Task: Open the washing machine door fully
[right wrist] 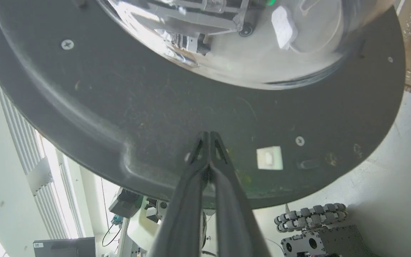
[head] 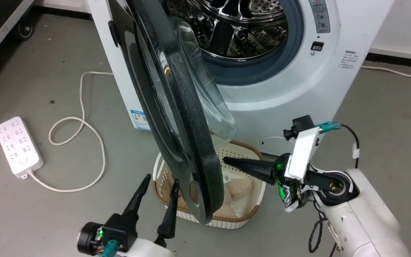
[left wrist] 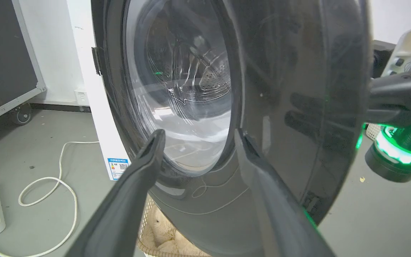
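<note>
1. The white washing machine (head: 337, 64) is standing at the far edge of the floor, near the wall, with its steel drum (head: 241, 28) lying exposed.
2. The washing machine door (head: 191, 142) is hanging roughly half open. It is hinged on the machine's left side and jutting toward the robot, so the head view is catching it nearly edge-on. The swing looks only partly done.
3. A basket (head: 234, 223) is sitting on the floor directly beneath the door's lower rim, probably placed there for laundry.
4. The right claw (head: 227, 160) is reaching in from the right, its fingers pinched together on nothing. The tips appear to be pressing on the dark inner face of the door, just below the glass bowl (right wrist: 227, 53). I judge this a pushing posture for driving the door outward.
5. The left claw (head: 161, 180) is spreading wide and empty, hovering just beside the door's outer face near its lower rim. I cannot tell whether it is touching. It is likely waiting to guide the door.
</note>
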Motion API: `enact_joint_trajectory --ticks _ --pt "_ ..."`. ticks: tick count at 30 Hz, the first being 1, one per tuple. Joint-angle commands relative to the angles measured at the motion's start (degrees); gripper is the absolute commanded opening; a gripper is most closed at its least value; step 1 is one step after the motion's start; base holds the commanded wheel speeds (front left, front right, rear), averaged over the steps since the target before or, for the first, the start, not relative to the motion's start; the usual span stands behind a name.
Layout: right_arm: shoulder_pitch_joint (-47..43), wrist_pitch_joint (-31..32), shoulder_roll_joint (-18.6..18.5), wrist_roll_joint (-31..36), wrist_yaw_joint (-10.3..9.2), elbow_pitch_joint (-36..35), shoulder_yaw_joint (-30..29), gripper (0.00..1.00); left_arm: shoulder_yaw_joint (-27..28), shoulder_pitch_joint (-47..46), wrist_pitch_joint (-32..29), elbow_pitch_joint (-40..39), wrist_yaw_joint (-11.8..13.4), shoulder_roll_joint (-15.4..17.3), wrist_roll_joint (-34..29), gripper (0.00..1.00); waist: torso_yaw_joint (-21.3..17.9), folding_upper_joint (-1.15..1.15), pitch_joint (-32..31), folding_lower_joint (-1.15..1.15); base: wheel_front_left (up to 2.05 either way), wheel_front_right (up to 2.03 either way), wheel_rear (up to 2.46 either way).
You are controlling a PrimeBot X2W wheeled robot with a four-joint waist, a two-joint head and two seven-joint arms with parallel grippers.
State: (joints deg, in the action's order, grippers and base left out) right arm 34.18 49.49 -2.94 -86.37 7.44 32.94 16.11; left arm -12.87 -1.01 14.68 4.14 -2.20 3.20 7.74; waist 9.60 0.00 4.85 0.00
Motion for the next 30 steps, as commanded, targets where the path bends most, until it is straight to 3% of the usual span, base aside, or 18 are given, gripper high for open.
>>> enact_joint_trajectory --ticks 1,2,3,8,14,19,21,22,23,25,26,27,30 --pt "-1.2 -1.8 0.0 0.5 0.05 -0.6 -0.7 0.25 0.8 1.1 0.3 0.1 -0.1 0.5 0.3 1.0 -0.5 0.0 -0.6 0.0 0.0 0.0 0.0" --pt "-1.5 -3.1 -0.3 1.1 0.05 -0.9 -1.2 0.78 1.2 1.3 0.3 0.0 -0.1 0.5 0.3 1.0 -0.8 0.0 -0.8 0.0 0.0 0.0 0.0" --pt "-1.8 -4.2 -0.8 1.8 0.05 -1.4 -1.8 1.0 1.6 1.4 0.3 0.0 -0.2 0.6 0.4 1.0 -1.1 0.0 -1.1 0.0 0.0 0.0 0.0" --pt "-4.5 -15.7 -6.1 9.7 0.05 -9.2 -5.5 1.0 3.5 2.1 0.3 -0.2 -0.4 0.7 1.0 1.0 -2.4 0.0 -2.7 0.0 0.0 0.0 0.0" --pt "-12.3 -35.6 -16.0 30.9 0.05 -24.4 -2.7 1.0 5.9 3.0 0.3 -0.2 -1.3 0.9 2.9 1.0 -4.2 0.0 -5.2 0.0 0.0 0.0 0.0" --pt "-20.7 -50.5 -21.3 48.9 0.05 -29.7 -3.3 1.0 7.7 3.6 0.3 -0.5 -1.9 1.4 3.7 1.0 -5.8 0.0 -6.5 0.0 0.0 0.0 0.0" --pt "-22.3 -53.1 -21.1 52.4 0.05 -29.8 -4.8 1.0 7.9 3.7 0.3 -0.5 -1.9 1.5 3.7 1.0 -6.2 0.0 -6.7 0.0 0.0 0.0 0.0" --pt "-25.7 -57.3 -19.3 58.7 0.05 -30.6 -7.7 1.0 8.2 4.1 0.3 -0.8 -2.0 1.4 3.6 1.0 -6.9 0.0 -7.0 0.0 0.0 0.0 0.0" --pt "-25.7 -57.3 -19.3 58.7 0.05 -30.6 -7.7 1.0 8.2 4.1 0.3 -0.8 -2.0 1.4 3.6 1.0 -6.9 0.0 -7.0 0.0 0.0 0.0 0.0" --pt "-30.8 -60.7 -15.8 68.9 0.05 -31.9 -11.2 1.0 8.2 4.7 0.3 -0.9 -2.2 1.4 3.5 1.0 -7.7 0.0 -7.4 0.0 0.0 0.0 0.0" --pt "-30.8 -60.7 -15.8 68.9 0.05 -31.9 -11.2 1.0 8.2 4.7 0.3 -0.9 -2.2 1.4 3.5 1.0 -7.7 0.0 -7.4 0.0 0.0 0.0 0.0" --pt "-34.1 -61.8 -12.7 73.2 0.05 -32.9 -12.4 1.0 8.0 5.0 0.3 -0.7 -2.4 1.3 3.5 1.0 -8.2 0.0 -7.6 0.0 0.0 0.0 0.0" --pt "-36.9 -62.5 -9.7 76.0 0.05 -33.6 -13.7 1.0 7.7 5.0 0.3 -0.3 -2.5 1.2 3.4 1.0 -8.4 0.0 -7.8 0.0 0.0 0.0 0.0"
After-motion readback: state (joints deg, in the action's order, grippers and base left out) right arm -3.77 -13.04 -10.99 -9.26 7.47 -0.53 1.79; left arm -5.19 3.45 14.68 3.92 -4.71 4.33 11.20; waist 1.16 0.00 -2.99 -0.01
